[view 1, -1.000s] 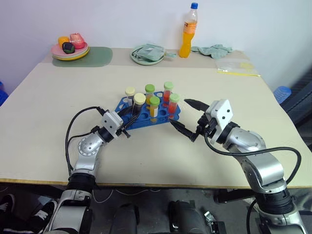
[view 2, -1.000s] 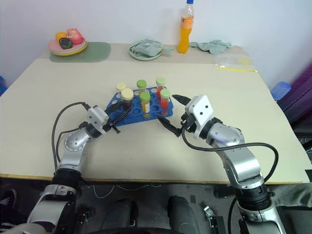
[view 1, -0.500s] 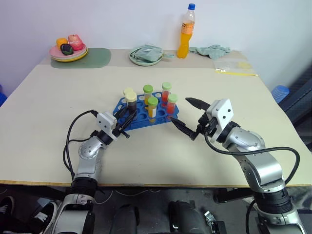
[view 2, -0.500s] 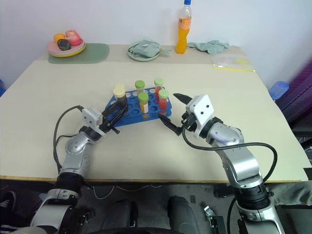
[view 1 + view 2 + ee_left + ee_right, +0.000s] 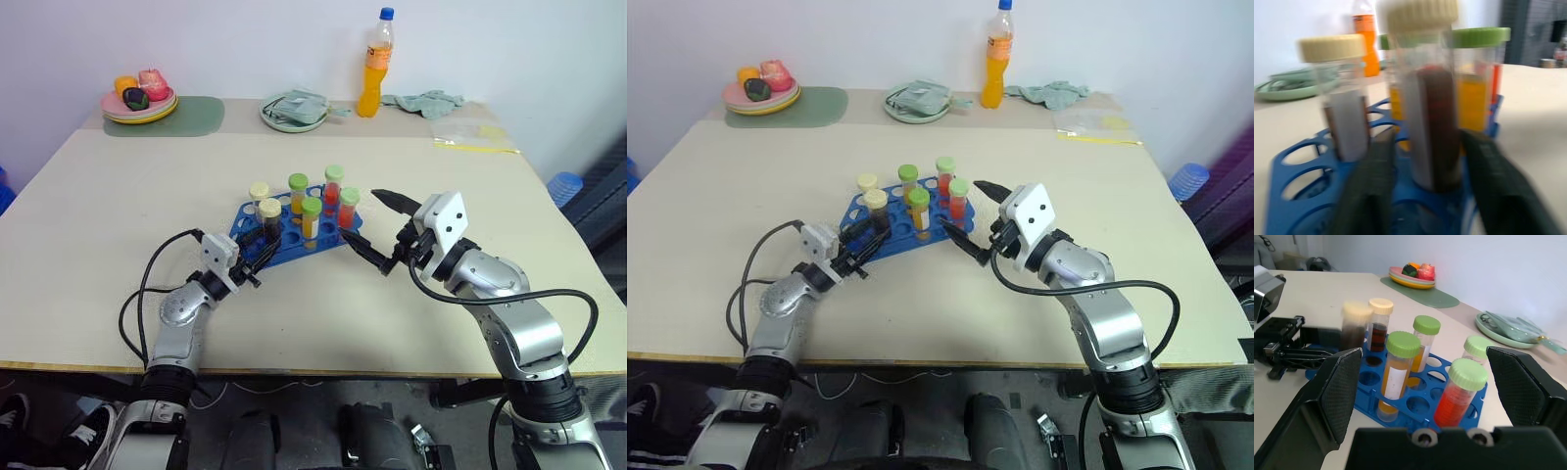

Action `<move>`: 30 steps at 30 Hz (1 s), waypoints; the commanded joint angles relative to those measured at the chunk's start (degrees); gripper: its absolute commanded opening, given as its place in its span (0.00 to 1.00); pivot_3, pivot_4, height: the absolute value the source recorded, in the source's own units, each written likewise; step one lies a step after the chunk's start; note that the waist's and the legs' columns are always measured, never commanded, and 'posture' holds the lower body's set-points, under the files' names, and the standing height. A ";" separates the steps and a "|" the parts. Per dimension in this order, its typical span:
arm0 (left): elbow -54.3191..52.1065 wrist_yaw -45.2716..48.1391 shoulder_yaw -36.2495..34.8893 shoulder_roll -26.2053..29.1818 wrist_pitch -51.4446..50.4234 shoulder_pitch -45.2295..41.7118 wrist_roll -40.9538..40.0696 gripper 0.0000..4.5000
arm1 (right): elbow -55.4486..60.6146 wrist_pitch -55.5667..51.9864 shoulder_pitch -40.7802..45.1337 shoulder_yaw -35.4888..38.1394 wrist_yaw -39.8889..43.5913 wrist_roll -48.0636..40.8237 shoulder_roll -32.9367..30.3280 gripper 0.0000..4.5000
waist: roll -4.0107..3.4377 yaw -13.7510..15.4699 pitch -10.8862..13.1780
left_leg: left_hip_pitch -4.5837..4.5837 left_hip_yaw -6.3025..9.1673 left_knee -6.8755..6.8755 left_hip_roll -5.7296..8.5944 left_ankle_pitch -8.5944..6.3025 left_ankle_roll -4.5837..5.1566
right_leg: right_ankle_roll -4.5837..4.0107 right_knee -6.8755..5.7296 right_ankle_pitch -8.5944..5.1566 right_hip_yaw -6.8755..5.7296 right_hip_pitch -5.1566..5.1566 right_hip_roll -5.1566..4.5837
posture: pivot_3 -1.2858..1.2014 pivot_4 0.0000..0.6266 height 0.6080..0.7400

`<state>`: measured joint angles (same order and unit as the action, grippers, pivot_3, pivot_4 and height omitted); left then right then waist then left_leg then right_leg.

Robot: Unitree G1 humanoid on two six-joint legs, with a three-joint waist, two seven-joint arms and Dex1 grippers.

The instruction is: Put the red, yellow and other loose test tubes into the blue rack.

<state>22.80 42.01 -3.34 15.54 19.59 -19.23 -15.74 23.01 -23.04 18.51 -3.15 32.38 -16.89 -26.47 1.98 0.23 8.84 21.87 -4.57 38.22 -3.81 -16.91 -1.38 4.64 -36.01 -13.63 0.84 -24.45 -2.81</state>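
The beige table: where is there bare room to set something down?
The beige table is bare on its whole left side, between the blue plastic rack and the green placemat, and on its right, past the right gripper. The middle is crowded by rack and grippers; the far edge by plates and the orange bottle.

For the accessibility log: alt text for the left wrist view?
A cream-capped tube of dark brown liquid stands in the blue rack between the left gripper's two parted black fingers. Another cream-capped tube and green-capped yellow tubes stand behind.

Six capped tubes [image 5: 311, 217], one blue rack [image 5: 294, 238], one orange bottle [image 5: 377, 64].
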 commanded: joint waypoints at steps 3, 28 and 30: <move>-5.93 0.25 -1.47 0.81 -1.88 -0.16 -2.70 0.99 | -0.11 1.76 1.28 0.76 -0.24 0.64 0.39 1.00 | 0.00 0.03 0.00 | 0.02 -0.01 0.00 0.00 0.00 0.00 | 0.00 0.01 0.00 0.00 0.00 -0.01 | 0.52 0.24 1.00; -18.26 31.48 -14.48 31.47 -32.44 11.87 -23.73 0.99 | -3.39 1.99 -19.44 22.97 18.20 -13.26 -16.14 1.00 | -0.14 -1.04 0.15 | -0.08 -0.10 -0.13 -0.04 -0.04 0.04 | -0.20 0.13 -0.14 0.01 -0.02 -0.05 | 0.52 0.24 1.00; -15.58 34.01 -14.51 31.16 -29.97 11.55 -22.62 0.99 | -3.68 3.08 -19.85 23.67 18.83 -12.26 -17.56 1.00 | -0.15 -1.06 0.15 | -0.08 -0.10 -0.13 -0.04 -0.04 0.04 | -0.20 0.15 -0.14 0.03 -0.02 -0.05 | 0.52 0.24 1.00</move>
<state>6.49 74.51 -16.55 46.70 -12.55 -7.17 -38.97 18.69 -21.85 -1.54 18.62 50.47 -29.36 -43.15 1.82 -0.82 8.99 21.78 -4.66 38.07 -3.86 -16.94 -1.34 4.44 -35.85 -13.77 0.86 -24.47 -2.86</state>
